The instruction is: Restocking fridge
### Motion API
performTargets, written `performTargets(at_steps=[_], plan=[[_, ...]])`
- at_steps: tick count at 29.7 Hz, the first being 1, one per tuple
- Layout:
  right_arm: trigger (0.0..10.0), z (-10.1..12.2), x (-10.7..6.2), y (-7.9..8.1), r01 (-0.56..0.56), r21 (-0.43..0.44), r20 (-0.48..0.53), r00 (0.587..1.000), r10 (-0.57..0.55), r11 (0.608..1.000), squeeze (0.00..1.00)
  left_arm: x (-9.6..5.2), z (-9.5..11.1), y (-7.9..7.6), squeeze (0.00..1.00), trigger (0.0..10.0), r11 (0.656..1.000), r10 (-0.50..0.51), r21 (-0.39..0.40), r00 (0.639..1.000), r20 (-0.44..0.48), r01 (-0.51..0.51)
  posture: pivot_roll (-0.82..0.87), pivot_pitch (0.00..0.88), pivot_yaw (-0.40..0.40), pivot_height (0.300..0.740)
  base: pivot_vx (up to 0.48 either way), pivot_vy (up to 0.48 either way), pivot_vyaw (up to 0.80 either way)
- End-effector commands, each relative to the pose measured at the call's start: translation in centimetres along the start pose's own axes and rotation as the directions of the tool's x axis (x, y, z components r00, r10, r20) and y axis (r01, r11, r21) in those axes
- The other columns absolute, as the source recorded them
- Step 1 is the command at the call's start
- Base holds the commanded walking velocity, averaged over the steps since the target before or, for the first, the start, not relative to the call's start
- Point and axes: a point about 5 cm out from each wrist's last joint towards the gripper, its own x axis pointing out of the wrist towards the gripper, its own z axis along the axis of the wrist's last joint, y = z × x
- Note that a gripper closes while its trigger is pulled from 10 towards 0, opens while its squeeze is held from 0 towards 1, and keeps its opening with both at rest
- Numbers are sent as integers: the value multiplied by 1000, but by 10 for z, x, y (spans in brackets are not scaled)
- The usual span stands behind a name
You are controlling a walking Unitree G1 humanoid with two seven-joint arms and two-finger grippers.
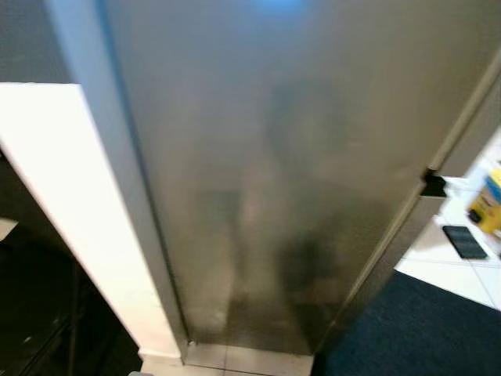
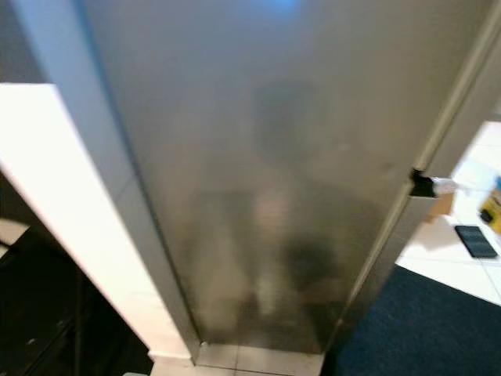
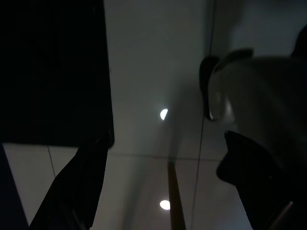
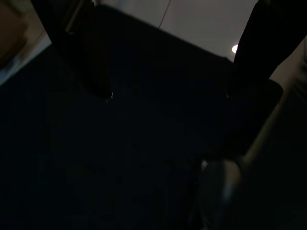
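The left claw (image 3: 158, 187) hangs open over pale floor tiles (image 3: 153, 72), holding nothing. The right claw (image 4: 168, 52), fingers spread and empty, hangs above a dark blue rug (image 4: 120, 143). Straight ahead stands the closed steel fridge door (image 1: 290, 157), blurred, with a white panel (image 1: 70, 196) at its left. Small items on the floor at far right are too blurred to identify.
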Motion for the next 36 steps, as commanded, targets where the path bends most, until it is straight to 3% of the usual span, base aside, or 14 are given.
performTargets(at_steps=[1,16,20,22,27,30,31,33,35,36], plan=[[10000,-3,0,-2,9,16,-8,1000,-9,1000,0,0,0,-2,0,10000,1000,-10,11,1000,0,10,49,0,4,740,0,0,-800],[10000,1,0,-5,38,22,15,999,-39,999,0,0,1,-3,0,10000,1000,-12,12,1000,2,12,47,0,3,740,0,0,-798],[10000,15,-1,-16,74,30,69,995,-76,997,0,0,1,-3,0,10000,1000,-13,14,1000,2,13,47,0,3,740,0,0,0],[10000,31,-3,-29,112,63,129,985,-119,992,0,0,1,-3,0,10000,1000,-13,14,1000,2,13,47,0,3,740,0,0,0],[10000,83,-15,-68,182,188,307,923,-234,965,0,0,1,-3,0,10000,1000,-12,15,1000,1,12,47,0,3,740,0,0,0],[10000,95,-20,-78,196,210,353,899,-261,958,0,0,0,-3,0,10000,1000,-13,15,1000,0,13,39,0,4,740,0,0,0],[10000,108,-26,-87,194,237,406,871,-278,952,0,0,0,-3,0,10000,1000,-14,15,1000,0,14,39,0,4,740,0,0,0],[10000,134,-40,-102,139,289,529,802,-279,947,0,0,0,-4,0,10000,1000,-16,15,1000,0,16,39,0,1,740,0,0,0],[10000,136,-41,-103,132,293,539,795,-277,947,0,0,0,-4,0,10000,1000,-16,15,1000,0,16,39,0,1,740,0,0,0],[10000,144,-46,-105,66,299,595,768,-239,952,0,0,0,-4,0,10000,1000,-17,15,1000,0,17,39,0,1,740,0,0,0]])
